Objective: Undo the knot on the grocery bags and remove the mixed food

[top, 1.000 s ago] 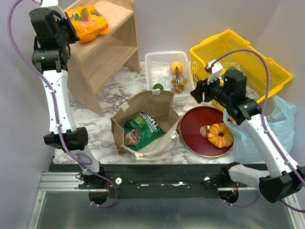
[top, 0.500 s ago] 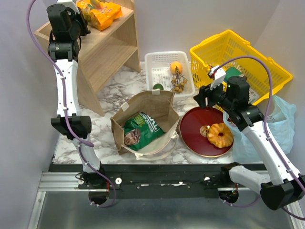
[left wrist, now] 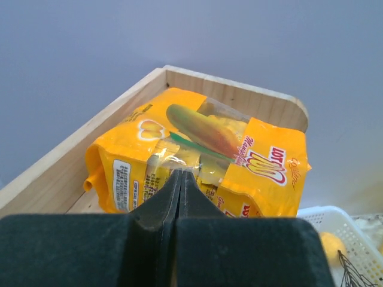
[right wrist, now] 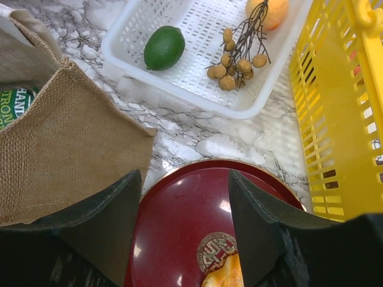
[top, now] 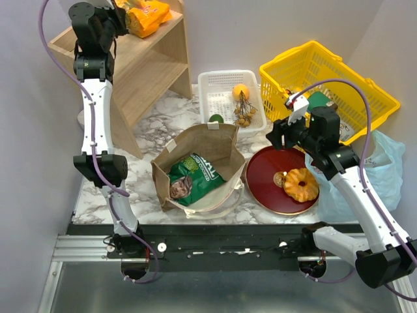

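Note:
My left gripper [left wrist: 181, 173] is shut and empty against the orange snack packet [left wrist: 239, 155], which lies on the wooden shelf's top level [top: 146, 14]. My right gripper [right wrist: 185, 185] is open and empty above the red plate [right wrist: 191, 227]. The ring pastry [top: 301, 184] lies on that plate. The brown paper bag [top: 208, 147] stands open with a green snack packet [top: 192, 177] inside. The light blue plastic bag [top: 384, 171] lies slack at the right; its knot is not visible. The orange fruit [top: 240, 91], brown bunch [right wrist: 236, 57] and green fruit [right wrist: 164, 47] lie in a white basket [top: 218, 83].
The wooden shelf [top: 140, 68] stands at the back left. The yellow basket [top: 306, 57] with goods stands at the back right, close to my right arm. The table is white marble [top: 140, 176].
My left arm has swung up and to the right, pushing the orange packet along the top of the shelf. My right gripper has shifted slightly over the red plate.

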